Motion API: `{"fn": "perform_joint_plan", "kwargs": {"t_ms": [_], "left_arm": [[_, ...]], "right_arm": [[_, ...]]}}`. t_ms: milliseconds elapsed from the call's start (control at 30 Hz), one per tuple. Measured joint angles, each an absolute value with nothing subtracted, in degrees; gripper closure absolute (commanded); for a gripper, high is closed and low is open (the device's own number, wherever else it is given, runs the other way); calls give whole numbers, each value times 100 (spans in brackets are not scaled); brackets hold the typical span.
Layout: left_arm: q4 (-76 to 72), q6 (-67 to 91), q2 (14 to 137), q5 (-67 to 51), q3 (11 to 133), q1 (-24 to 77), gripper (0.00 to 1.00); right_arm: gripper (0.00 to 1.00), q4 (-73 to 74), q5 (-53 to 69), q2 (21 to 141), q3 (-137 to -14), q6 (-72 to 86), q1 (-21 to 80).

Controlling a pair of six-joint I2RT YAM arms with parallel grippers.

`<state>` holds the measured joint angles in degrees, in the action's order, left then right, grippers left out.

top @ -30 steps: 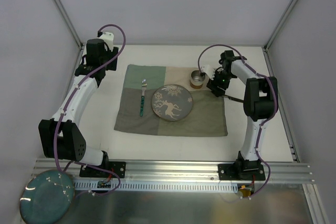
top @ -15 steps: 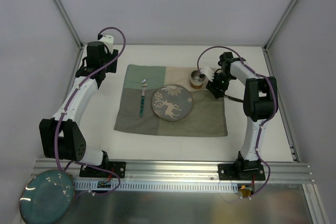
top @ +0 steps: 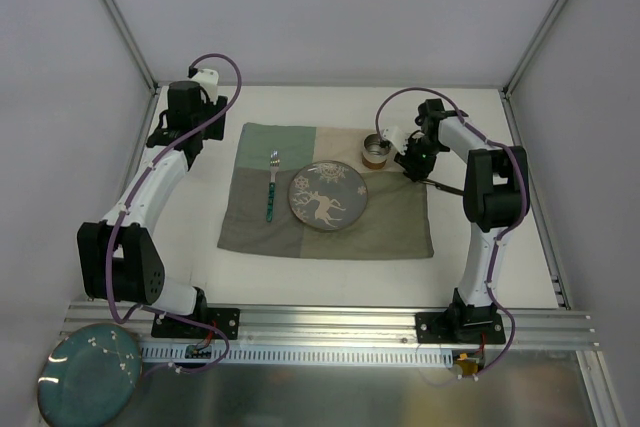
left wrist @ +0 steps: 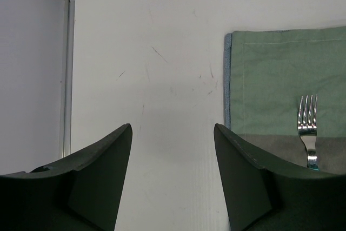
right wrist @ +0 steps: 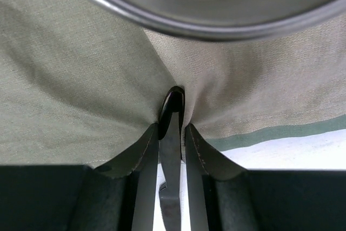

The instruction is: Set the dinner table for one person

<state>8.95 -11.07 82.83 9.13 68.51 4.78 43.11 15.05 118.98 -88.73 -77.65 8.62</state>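
On the dinner table (top: 300, 282) lies a green-and-beige cloth mat (top: 390, 232). A deer-patterned plate (top: 327, 196) sits on it, with a fork (top: 271, 187) to its left and a small metal cup (top: 376, 150) at the mat's back right. My right gripper (top: 411, 169) is low at the mat's right edge, beside the cup. In the right wrist view its jaws (right wrist: 172, 128) are shut on a dark knife (right wrist: 172, 133) standing on edge, handle end pressed into the mat (right wrist: 81, 79) below the cup's rim (right wrist: 205, 22). My left gripper (left wrist: 173, 128) hangs open over bare table (left wrist: 151, 52), left of the fork (left wrist: 308, 133).
A teal plate (top: 92, 375) rests off the table's near left corner, beside the aluminium rail (top: 330, 327). Frame bars and white walls close in the left, back and right sides. The knife's blade (top: 448, 188) sticks out to the right over bare table.
My right gripper's jaws have closed in around the knife, and that hand has crept slightly toward the back. My left arm has barely shifted and stays open.
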Motion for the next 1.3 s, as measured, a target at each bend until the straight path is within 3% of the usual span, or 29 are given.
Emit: {"fn": "perform_joint_plan", "kwargs": {"t_ms": [1133, 1167, 1200, 1300], "left_arm": [[797, -982, 8226, 744, 6678, 475, 37], [797, -980, 8226, 742, 6678, 475, 37], [797, -980, 8226, 742, 6678, 475, 37], [797, -980, 8226, 740, 6667, 475, 37]], "right_arm": [[99, 5113, 1660, 11657, -9522, -7760, 755], [78, 5122, 1658, 11657, -9522, -7760, 755], [67, 5124, 1658, 11657, -9522, -7758, 755], [42, 5129, 1625, 11657, -9522, -7699, 738]]}}
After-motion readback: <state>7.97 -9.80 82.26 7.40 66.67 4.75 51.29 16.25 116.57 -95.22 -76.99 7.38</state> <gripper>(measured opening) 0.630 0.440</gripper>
